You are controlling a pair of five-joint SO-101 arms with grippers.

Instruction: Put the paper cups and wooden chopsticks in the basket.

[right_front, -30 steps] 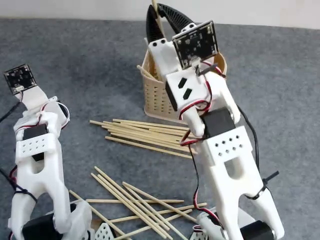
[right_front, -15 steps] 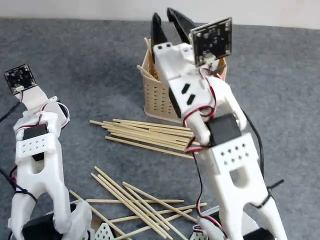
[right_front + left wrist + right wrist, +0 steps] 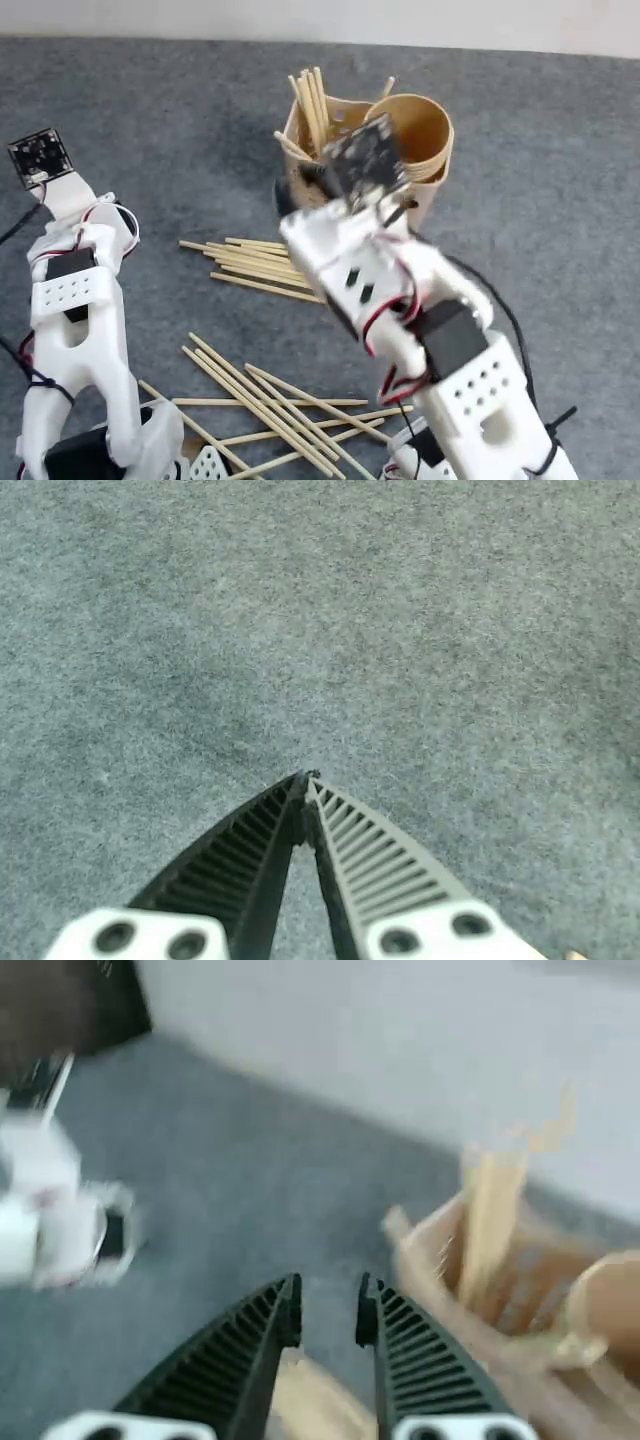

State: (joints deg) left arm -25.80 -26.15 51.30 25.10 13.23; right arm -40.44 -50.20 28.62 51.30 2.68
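High view, in the way: the right arm (image 3: 400, 320) stretched across the table, its camera board covering part of the basket (image 3: 305, 165) and the ends of the loose chopstick bundle (image 3: 250, 265).
Near pile: crossed chopsticks (image 3: 265, 400) lay between the arm bases on the grey mat (image 3: 180, 130).
Hidden: the basket's lower front.
Basket: paper cups (image 3: 425, 125) nested inside, upright chopsticks (image 3: 312, 100) beside them.
Right gripper (image 3: 327, 1312): seemingly slightly parted, empty, near the basket.
Left gripper (image 3: 305, 778): tips together, empty, over bare mat.
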